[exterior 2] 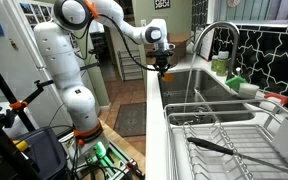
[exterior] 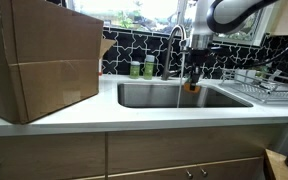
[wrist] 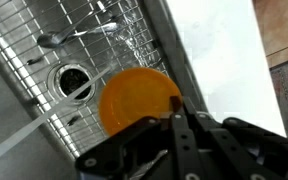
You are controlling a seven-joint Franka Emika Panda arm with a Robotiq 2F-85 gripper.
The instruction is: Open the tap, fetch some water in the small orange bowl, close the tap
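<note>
In an exterior view, the gripper [exterior: 192, 77] hangs over the sink [exterior: 144, 95], just beside the tap [exterior: 177, 40], with the small orange bowl [exterior: 192, 88] under its fingers above the basin. In an exterior view, the gripper [exterior 2: 164, 66] hovers at the sink's [exterior 2: 189, 90] near edge. In the wrist view, the claw [wrist: 176, 108] clenches the bowl's [wrist: 134, 98] rim above the sink's grid [wrist: 44, 70], beside the drain [wrist: 72, 80].
</note>
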